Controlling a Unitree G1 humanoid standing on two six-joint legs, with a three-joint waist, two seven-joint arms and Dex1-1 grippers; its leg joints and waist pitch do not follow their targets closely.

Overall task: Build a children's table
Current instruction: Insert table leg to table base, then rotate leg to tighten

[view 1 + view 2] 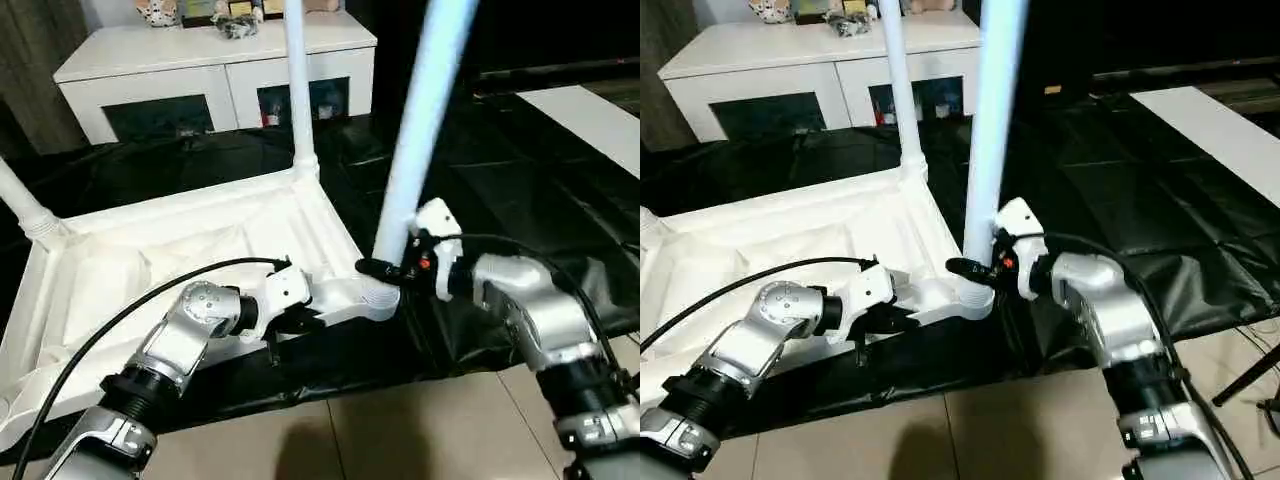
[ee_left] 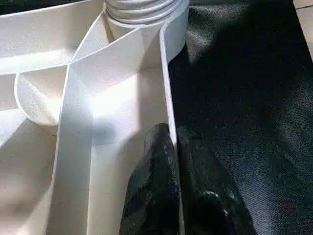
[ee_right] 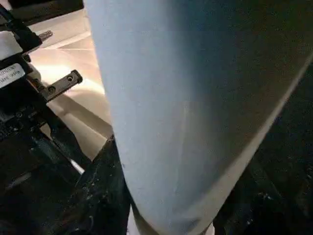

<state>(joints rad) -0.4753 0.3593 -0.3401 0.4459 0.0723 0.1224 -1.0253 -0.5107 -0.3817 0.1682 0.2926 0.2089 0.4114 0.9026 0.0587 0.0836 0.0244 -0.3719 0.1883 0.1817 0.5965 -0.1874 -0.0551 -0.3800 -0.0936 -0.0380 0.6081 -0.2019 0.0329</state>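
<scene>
Inverted tabletop [image 1: 180, 250] is laid on black sheet [image 1: 500, 190] before white cabinet [image 1: 215, 70]; near-corner leg [image 1: 420, 120] is stood upright, clasped by right claw [image 1: 385, 268]; rim is pinched by left claw [image 2: 173, 161].

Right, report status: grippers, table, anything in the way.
Left gripper shut on tabletop rim. Right gripper clamped on near leg, seated upright in its corner socket. Far leg also fitted. Nothing in the way.
</scene>
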